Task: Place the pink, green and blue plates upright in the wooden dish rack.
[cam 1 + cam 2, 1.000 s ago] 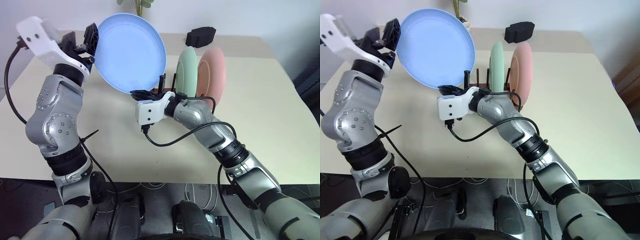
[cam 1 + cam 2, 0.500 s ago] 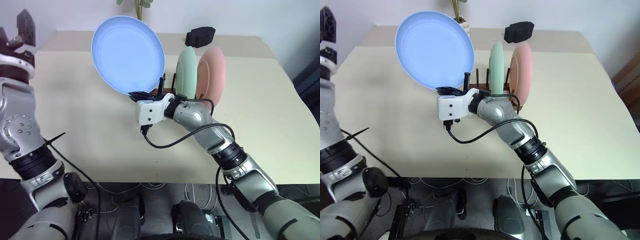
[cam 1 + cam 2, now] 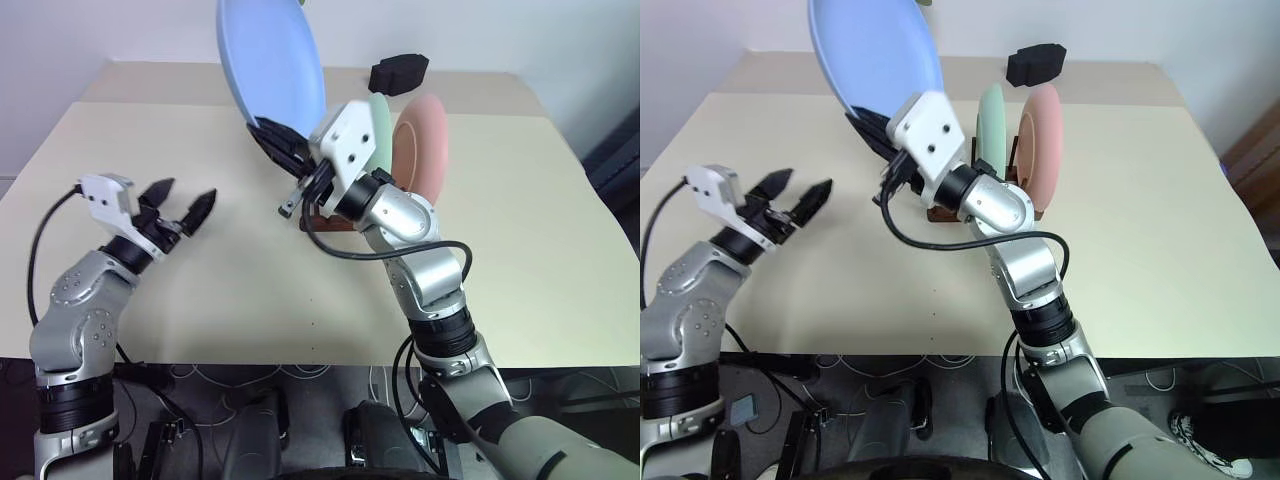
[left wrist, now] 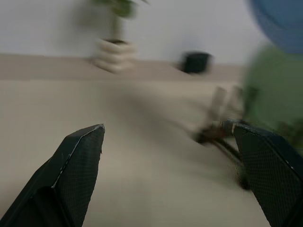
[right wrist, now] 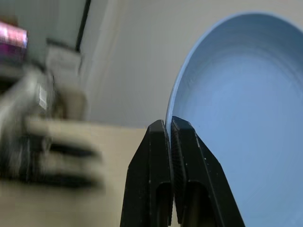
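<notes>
My right gripper (image 3: pixel 272 135) is shut on the lower rim of the blue plate (image 3: pixel 270 60), holding it up in the air, tilted and turned partly aside, left of and above the wooden dish rack (image 3: pixel 322 222). The right wrist view shows the closed fingertips (image 5: pixel 161 130) pinching the blue plate's (image 5: pixel 241 118) edge. The green plate (image 3: pixel 381 115) and the pink plate (image 3: pixel 420 140) stand upright in the rack, side by side, green on the left. My left gripper (image 3: pixel 190 192) hovers low over the table at the left, open and empty, pointing toward the rack (image 4: pixel 222 118).
A black object (image 3: pixel 400 72) lies at the table's far edge behind the rack. A potted plant (image 4: pixel 113 54) stands at the back. The beige table (image 3: pixel 550 250) stretches bare to the right of the rack and in front of it.
My left gripper has come away from the blue plate's left rim and dropped low at the left. My right gripper has risen and rolled, turning the plate more edge-on.
</notes>
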